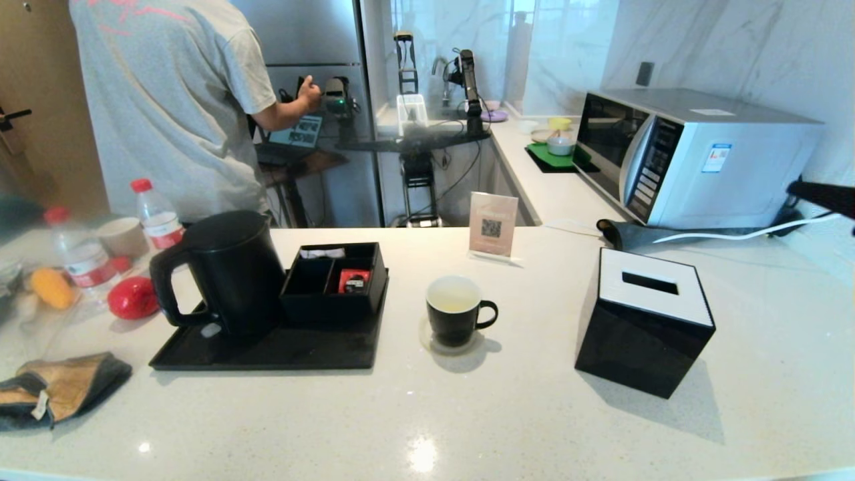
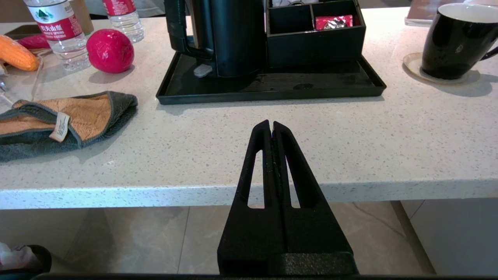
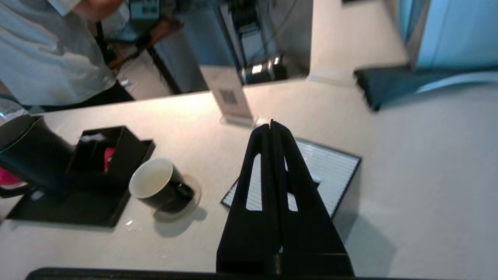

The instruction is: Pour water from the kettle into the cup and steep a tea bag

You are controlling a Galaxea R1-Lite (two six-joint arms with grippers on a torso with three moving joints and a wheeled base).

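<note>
1. Left gripper (image 2: 272, 128): closed tight, holding nothing, hanging off the counter's near edge, kettle's tray toward 12 o'clock.
2. Right gripper (image 3: 271, 126): also pressed together, empty, raised right of the tissue box (image 1: 645, 321), at 3 o'clock from the cup.
3. Cup (image 1: 456, 310) on its coaster at counter centre, pale water (image 1: 453, 302) inside; pouring judged done.
4. Kettle (image 1: 229, 270) upright on the tray (image 1: 267, 351), at 9 o'clock from the cup, lid down.
5. Tea bag: not seen in the cup, but a red packet shows in the black box on the tray; steeping apparently left.
</note>
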